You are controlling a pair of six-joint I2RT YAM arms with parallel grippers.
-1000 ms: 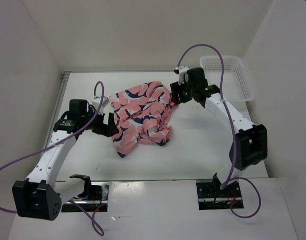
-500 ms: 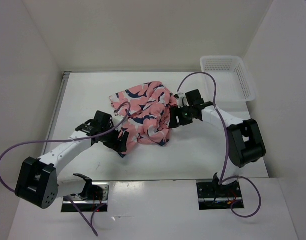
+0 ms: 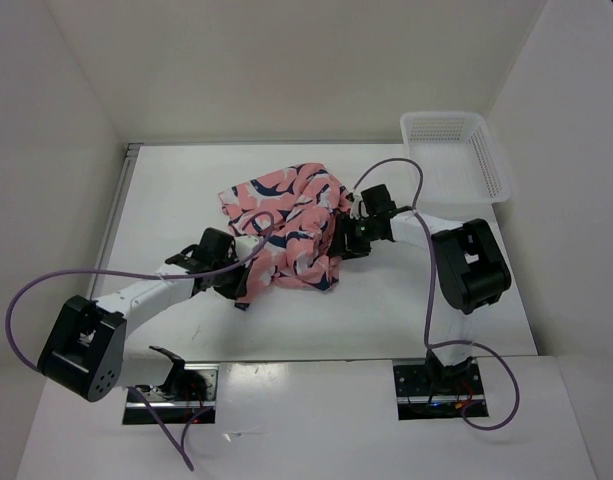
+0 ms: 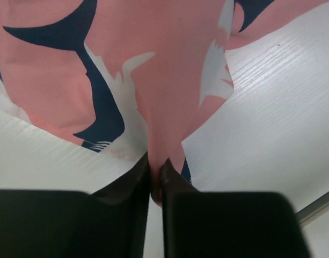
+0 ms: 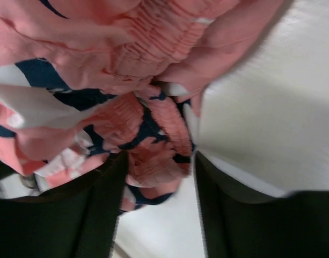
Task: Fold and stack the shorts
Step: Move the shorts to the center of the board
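While our L gripper [image 4: 155,164] pinches the shorts [image 3: 286,228] near left, our R gripper [image 5: 159,161] sits wide round their right bunch.

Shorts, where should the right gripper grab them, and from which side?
Take the gathered waistband at the right edge of the shorts, coming in low from the right. It bunches into a thick ridge there, lying between the open fingers of the right gripper.
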